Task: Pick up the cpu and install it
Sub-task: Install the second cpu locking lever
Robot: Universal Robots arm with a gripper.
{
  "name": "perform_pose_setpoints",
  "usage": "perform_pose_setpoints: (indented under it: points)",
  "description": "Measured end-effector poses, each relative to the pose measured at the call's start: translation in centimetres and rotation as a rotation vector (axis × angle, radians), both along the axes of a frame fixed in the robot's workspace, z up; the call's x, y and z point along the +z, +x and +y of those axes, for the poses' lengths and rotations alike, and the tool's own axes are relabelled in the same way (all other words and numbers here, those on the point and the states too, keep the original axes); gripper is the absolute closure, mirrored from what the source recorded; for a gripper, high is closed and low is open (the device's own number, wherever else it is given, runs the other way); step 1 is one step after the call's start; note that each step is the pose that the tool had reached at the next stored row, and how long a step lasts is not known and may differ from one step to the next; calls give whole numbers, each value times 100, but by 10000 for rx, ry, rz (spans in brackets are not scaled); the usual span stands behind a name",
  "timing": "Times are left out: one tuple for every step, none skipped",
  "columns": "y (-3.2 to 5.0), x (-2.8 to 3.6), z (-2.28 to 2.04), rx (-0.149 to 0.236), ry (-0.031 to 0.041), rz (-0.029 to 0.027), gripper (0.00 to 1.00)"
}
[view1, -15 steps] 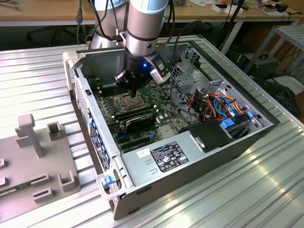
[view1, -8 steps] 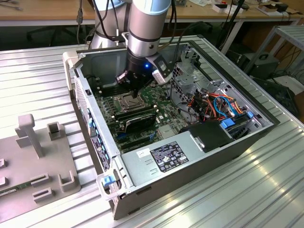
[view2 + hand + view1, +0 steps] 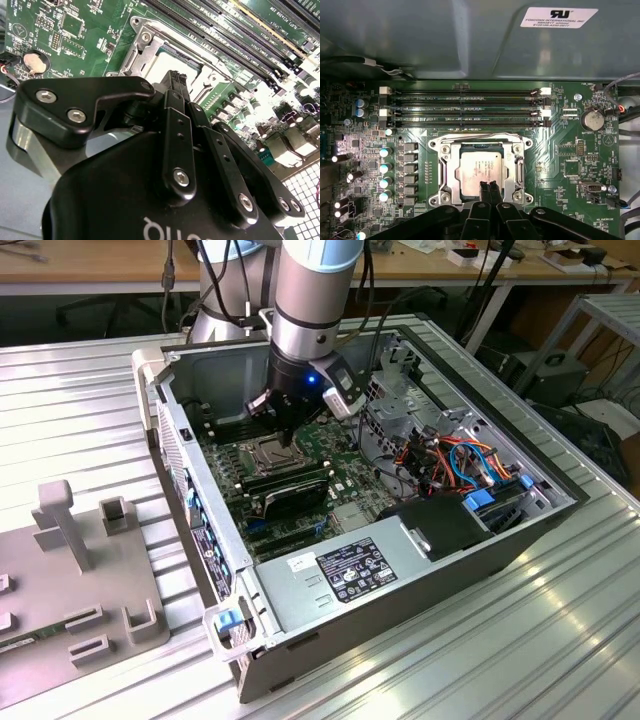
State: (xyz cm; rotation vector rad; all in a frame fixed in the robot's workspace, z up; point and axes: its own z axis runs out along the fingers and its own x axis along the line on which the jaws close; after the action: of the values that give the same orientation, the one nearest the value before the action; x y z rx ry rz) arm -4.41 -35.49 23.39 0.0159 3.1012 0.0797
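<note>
- I see the gripper (image 3: 488, 186) inside the open case (image 3: 520, 530), above the motherboard (image 3: 560, 150).
- In the first wrist view its two black fingers (image 3: 483, 192) stand together, tips side by side with almost no gap; I see nothing held between them.
- The cpu (image 3: 480, 172) lies flat in the socket (image 3: 481, 170). The fingertips sit over its 6 o'clock edge, so its centre lies toward 12 o'clock from the tool.
- I cannot tell whether the tips touch the lid or hang just above it.
- The cpu is square, with no long axis; its sides run parallel to the socket frame.
- Textures: dull silver-grey metal lid with faint print; bright steel frame with a screw at each corner; green board; long dark memory slots (image 3: 465, 107) at 12 o'clock of the socket.
- In the second wrist view the gripper's (image 3: 176, 87) matte black linkage sits over the socket (image 3: 150, 52).
- I judge the cpu to be already seated; the frame appears open around it.
</note>
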Motion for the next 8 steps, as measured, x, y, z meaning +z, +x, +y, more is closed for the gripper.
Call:
perform_pose_setpoints:
  points:
    - [1, 0, 0, 1, 0, 0, 89]
    - [1, 0, 0, 1, 0, 0, 89]
    - [0, 0, 0, 0, 0, 0, 89]
    - [1, 0, 0, 0, 0, 0, 89]
    - [1, 0, 0, 0, 0, 0, 89]
    - [1, 0, 0, 0, 0, 0, 89]
    - [0, 2, 0, 0, 0, 0, 89]
    - [0, 14, -1, 0, -1, 1, 89]
